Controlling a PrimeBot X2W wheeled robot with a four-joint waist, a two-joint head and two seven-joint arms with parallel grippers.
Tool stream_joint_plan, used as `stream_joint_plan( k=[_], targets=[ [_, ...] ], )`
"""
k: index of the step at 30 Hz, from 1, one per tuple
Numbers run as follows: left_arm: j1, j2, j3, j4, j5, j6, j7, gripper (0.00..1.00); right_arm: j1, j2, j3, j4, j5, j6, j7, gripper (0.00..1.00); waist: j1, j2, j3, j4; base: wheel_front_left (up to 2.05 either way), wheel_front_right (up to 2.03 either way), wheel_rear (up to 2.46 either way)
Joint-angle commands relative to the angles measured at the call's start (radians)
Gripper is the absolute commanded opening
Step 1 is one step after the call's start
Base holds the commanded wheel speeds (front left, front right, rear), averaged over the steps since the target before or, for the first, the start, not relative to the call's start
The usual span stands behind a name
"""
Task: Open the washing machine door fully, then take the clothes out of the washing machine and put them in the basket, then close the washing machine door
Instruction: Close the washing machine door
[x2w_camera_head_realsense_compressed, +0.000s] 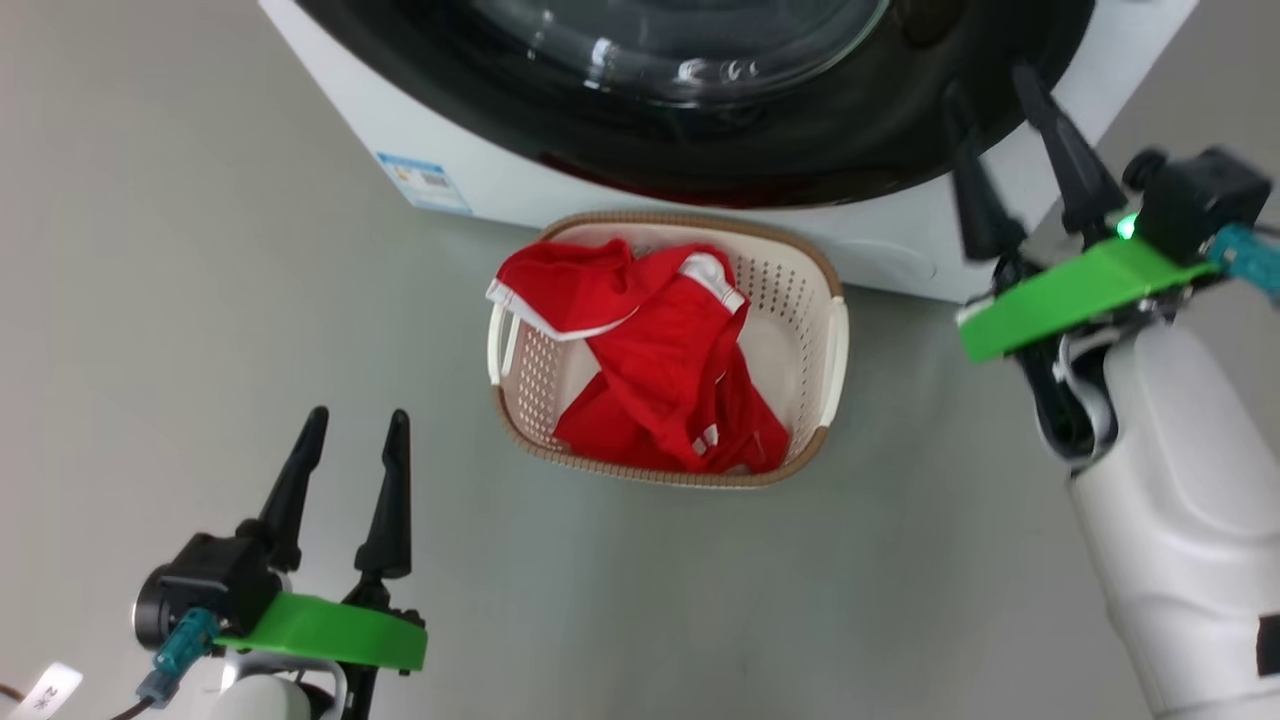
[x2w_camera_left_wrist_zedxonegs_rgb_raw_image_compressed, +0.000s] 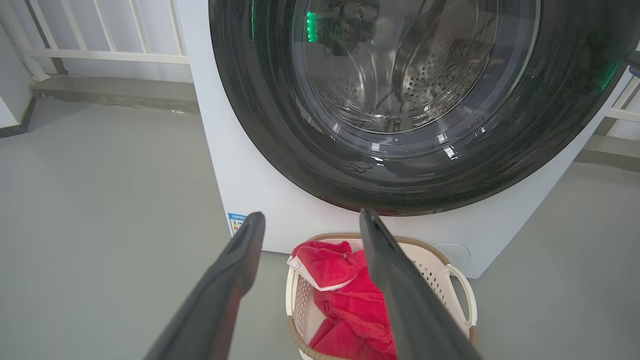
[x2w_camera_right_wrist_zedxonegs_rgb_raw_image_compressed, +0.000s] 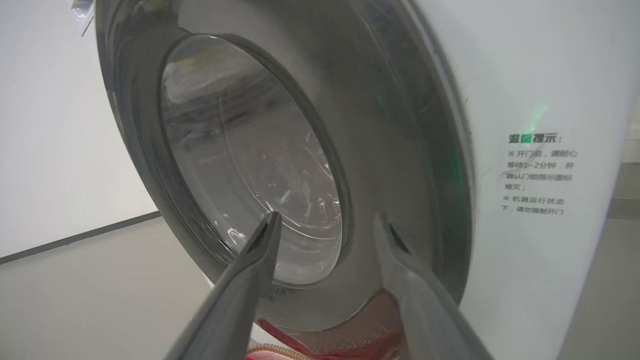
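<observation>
Grey floor (x2w_camera_head_realsense_compressed: 650, 600), smooth and matte, with a faint sheen. At its far edge in the left wrist view, a white railing (x2w_camera_left_wrist_zedxonegs_rgb_raw_image_compressed: 100, 52) with upright bars stands on a low grey kerb (x2w_camera_left_wrist_zedxonegs_rgb_raw_image_compressed: 110, 92). More white bars (x2w_camera_left_wrist_zedxonegs_rgb_raw_image_compressed: 625, 107) at that view's right edge. Right wrist view: plain white wall (x2w_camera_right_wrist_zedxonegs_rgb_raw_image_compressed: 50, 150), thin dark skirting strip (x2w_camera_right_wrist_zedxonegs_rgb_raw_image_compressed: 75, 239) where it meets the floor.

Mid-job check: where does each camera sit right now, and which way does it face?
Head view: high, looking down on the basket of clothes before the washing machine door; left gripper lower left, right gripper and pale forearm at right.
Left wrist view: low, squarely facing the washing machine front; own two fingers.
Right wrist view: close, looking obliquely across the door glass from its right; own two fingers.
Shared: head and left wrist views both show basket, clothes, door.
</observation>
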Motion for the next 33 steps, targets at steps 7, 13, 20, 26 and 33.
stream_joint_plan(
  k=[7, 13, 20, 26, 33],
  targets=[
    [0.042, 0.060, 0.044, 0.010, -0.016, -0.003, -0.009, 1.00, 0.144, -0.005, 0.029, -0.031, 0.019, -0.002, -0.005, 1.00, 0.0000, 0.0000, -0.104, -0.064, 0.00, 0.00, 0.00],
    [0.073, 0.084, 0.045, 0.047, -0.035, -0.003, -0.009, 1.00, 0.259, -0.005, 0.017, -0.039, 0.024, -0.002, -0.005, 1.00, 0.0000, 0.0000, -0.162, -0.113, 0.00, 0.00, 0.00],
    [0.113, 0.103, 0.059, 0.062, -0.041, -0.003, -0.009, 1.00, 0.385, -0.010, 0.014, -0.057, 0.022, -0.002, -0.005, 1.00, 0.0000, 0.0000, -0.219, -0.165, 0.00, 0.00, 0.00],
    [0.144, 0.116, 0.057, 0.072, -0.055, -0.003, -0.009, 1.00, 0.469, -0.016, 0.004, -0.063, 0.022, -0.002, -0.005, 1.00, 0.0000, 0.0000, -0.256, -0.203, 0.00, 0.00, 0.00],
    [0.176, 0.128, 0.060, 0.074, -0.065, -0.003, -0.009, 1.00, 0.533, -0.024, 0.004, -0.076, 0.022, -0.002, -0.005, 1.00, 0.0000, 0.0000, -0.285, -0.237, 0.00, 0.00, 0.00]
  ],
)
